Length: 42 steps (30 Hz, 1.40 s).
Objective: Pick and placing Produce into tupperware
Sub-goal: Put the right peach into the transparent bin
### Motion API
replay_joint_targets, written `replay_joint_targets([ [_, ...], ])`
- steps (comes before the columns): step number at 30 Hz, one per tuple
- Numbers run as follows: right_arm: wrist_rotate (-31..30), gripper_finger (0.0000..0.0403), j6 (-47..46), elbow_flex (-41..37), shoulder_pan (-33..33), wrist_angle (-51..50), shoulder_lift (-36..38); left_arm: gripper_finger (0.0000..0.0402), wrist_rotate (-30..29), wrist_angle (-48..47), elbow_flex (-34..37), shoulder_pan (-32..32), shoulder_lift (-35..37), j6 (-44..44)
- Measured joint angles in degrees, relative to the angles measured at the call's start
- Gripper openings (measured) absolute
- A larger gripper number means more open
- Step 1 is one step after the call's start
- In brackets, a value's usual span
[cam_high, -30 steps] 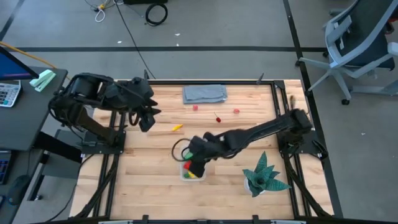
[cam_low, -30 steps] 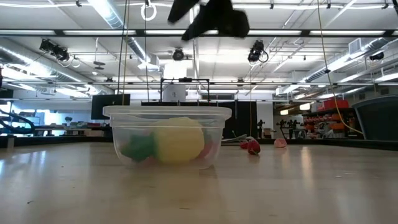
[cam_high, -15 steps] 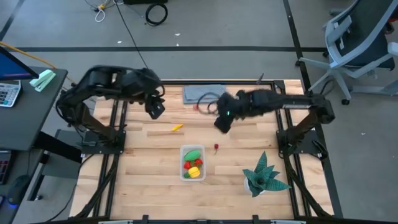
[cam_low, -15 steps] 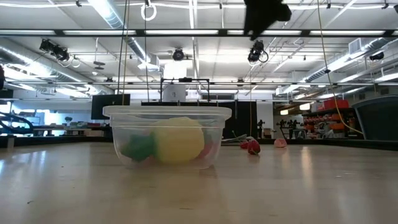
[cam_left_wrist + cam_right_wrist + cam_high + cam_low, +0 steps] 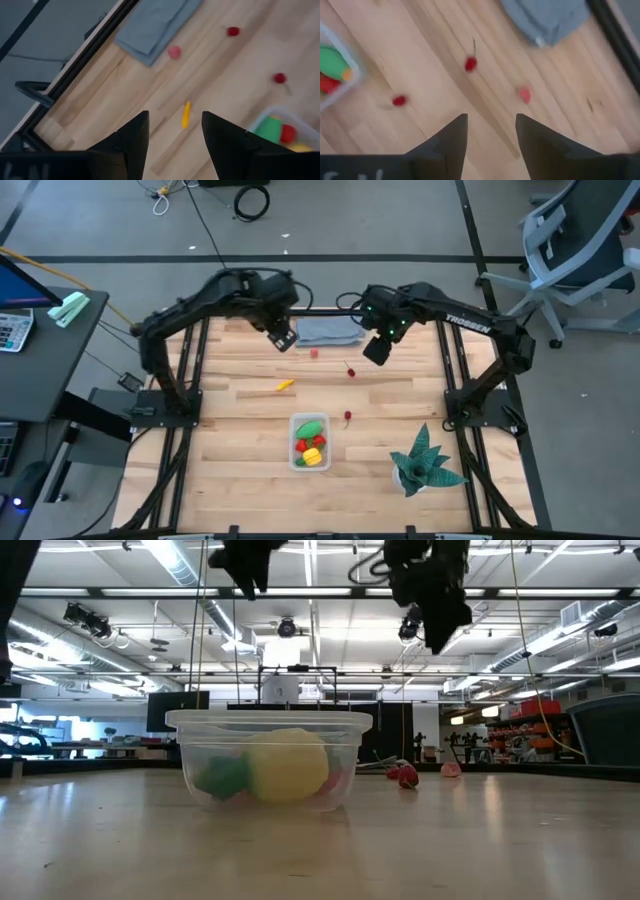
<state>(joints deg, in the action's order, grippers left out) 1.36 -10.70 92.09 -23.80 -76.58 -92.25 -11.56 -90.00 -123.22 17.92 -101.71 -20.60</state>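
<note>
The clear tupperware (image 5: pixel 310 442) (image 5: pixel 270 755) stands near the table's middle, toward the near edge, holding a green oblong, red pieces and a yellow lemon. On the wood lie a yellow-orange sliver (image 5: pixel 285 385) (image 5: pixel 185 114), a pink strawberry (image 5: pixel 314 352) (image 5: pixel 174 52) and two cherries (image 5: pixel 350 370) (image 5: pixel 347 417). My left gripper (image 5: pixel 283 340) (image 5: pixel 175 120) hovers open above the table near the far edge, left of the strawberry. My right gripper (image 5: pixel 378 350) (image 5: pixel 491 120) hovers open to the right of the far cherry; its wrist view shows another strawberry (image 5: pixel 524 94) below it.
A folded grey cloth (image 5: pixel 328 330) lies at the far edge between the two grippers. A green spiky potted plant (image 5: pixel 425 460) stands at the near right. Bare wood shows to the left of the tupperware and along the near edge.
My right gripper has left the spot above the tupperware and swung toward the far edge, ending right of the grey cloth. My left gripper has travelled from the table's left edge to the right, ending beside the cloth's left end. The produce has stayed in place.
</note>
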Motion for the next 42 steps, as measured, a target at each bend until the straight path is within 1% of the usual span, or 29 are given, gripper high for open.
replay_joint_targets([
  [3,0.03,0.0176,3.74,-5.03,-0.90,0.48,-0.02,0.0190,0.06,0.05,0.00,1.94,-3.20,1.40],
  [6,-0.52,0.0176,6.11,-12.20,-1.00,4.08,-0.06,0.0190,1.51,0.09,0.00,3.56,-6.18,1.93],
  [11,-2.39,0.0176,6.55,-23.65,-1.56,14.91,-0.13,0.0190,2.42,0.57,0.00,5.20,-10.29,3.18],
  [16,-3.87,0.0176,8.14,-29.90,-3.29,23.80,-0.17,0.0190,2.50,1.03,0.00,6.52,-12.94,5.23],
  [19,-3.84,0.0176,7.95,-31.16,-5.29,25.79,-0.15,0.0190,2.76,1.79,0.00,7.55,-13.73,6.32],
  [22,-3.79,0.0176,6.80,-31.64,-7.78,27.65,-0.17,0.0190,4.53,2.99,0.00,8.80,-13.70,6.75],
  [26,0.15,0.0176,5.84,-31.64,-10.62,31.41,-0.15,0.0190,5.86,4.32,0.00,10.13,-13.69,6.91],
  [28,0.89,0.0176,5.77,-31.63,-11.26,32.25,-0.15,0.0190,6.19,4.29,0.00,10.66,-13.69,7.74],
  [35,2.29,0.0176,4.76,-31.62,-11.68,32.55,-0.42,0.0189,7.07,4.50,0.00,11.33,-13.69,9.65],
  [42,1.93,0.0176,4.26,-31.62,-11.29,32.96,-5.95,0.0190,7.09,4.57,0.00,11.50,-13.69,10.57],
])
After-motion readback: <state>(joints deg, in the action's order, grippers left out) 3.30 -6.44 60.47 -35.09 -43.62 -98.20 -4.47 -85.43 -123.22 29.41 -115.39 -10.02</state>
